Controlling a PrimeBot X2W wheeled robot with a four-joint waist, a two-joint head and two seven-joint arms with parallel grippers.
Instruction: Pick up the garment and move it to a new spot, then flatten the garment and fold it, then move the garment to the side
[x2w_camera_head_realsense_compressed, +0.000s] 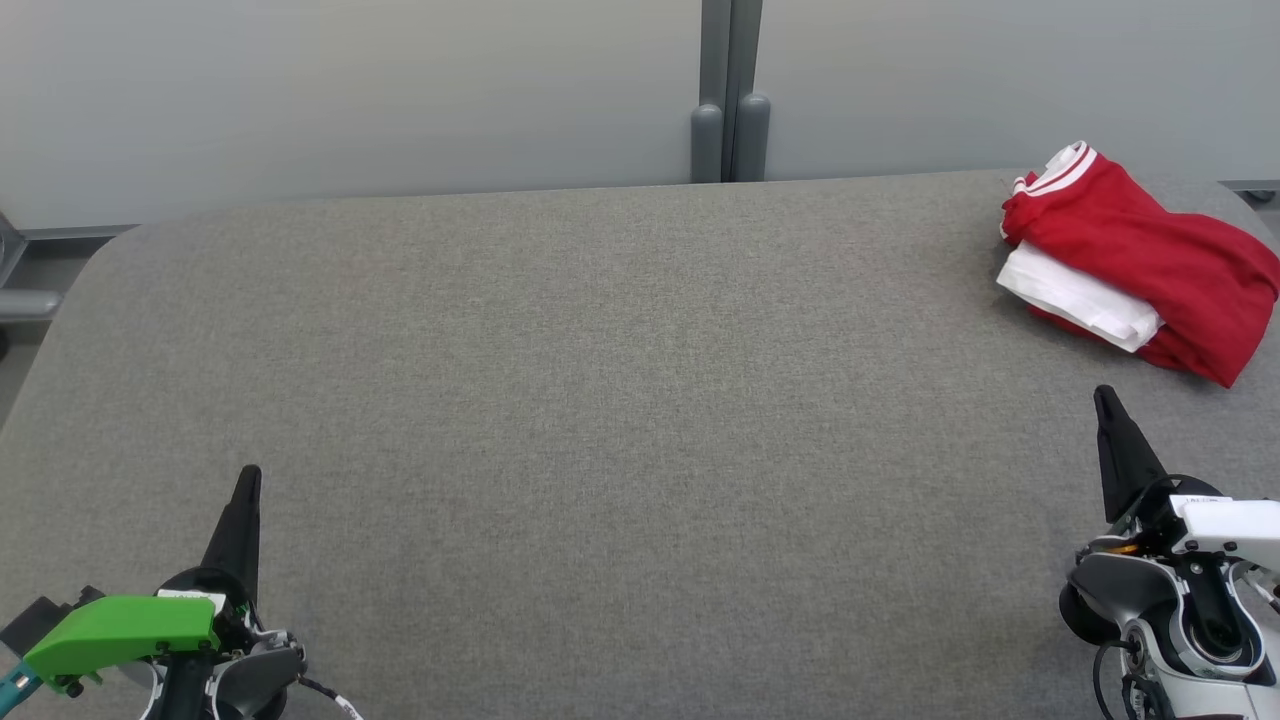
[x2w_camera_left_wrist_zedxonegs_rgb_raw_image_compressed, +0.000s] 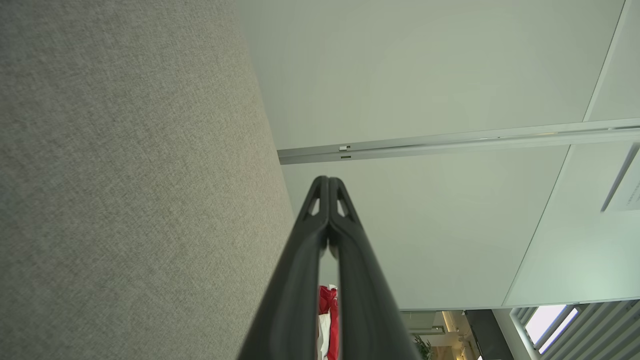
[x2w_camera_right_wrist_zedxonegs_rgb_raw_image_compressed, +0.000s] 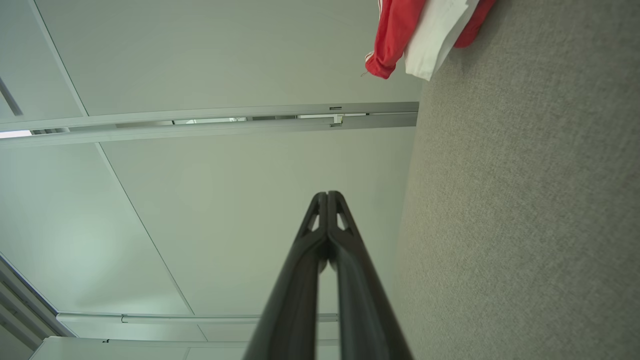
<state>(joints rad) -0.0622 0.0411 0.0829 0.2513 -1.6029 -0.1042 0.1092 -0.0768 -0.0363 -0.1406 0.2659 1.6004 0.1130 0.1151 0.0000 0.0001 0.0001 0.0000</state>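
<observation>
On the far right of the grey table (x2w_camera_head_realsense_compressed: 600, 400), by the pale wall (x2w_camera_head_realsense_compressed: 350, 90), lies the shirt (x2w_camera_head_realsense_compressed: 1150, 245); left gripper (x2w_camera_head_realsense_compressed: 250, 473) and right gripper (x2w_camera_head_realsense_compressed: 1103, 394) sit near, fingers pressed together, empty.

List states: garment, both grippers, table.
garment: loosely folded bundle, lying at the table's far right corner, nothing touching it.
left gripper: jaws shut, holding nothing, over the table's near left.
right gripper: jaws shut, holding nothing, short of the garment.
table: grey fabric top, flat, bearing the garment.
</observation>
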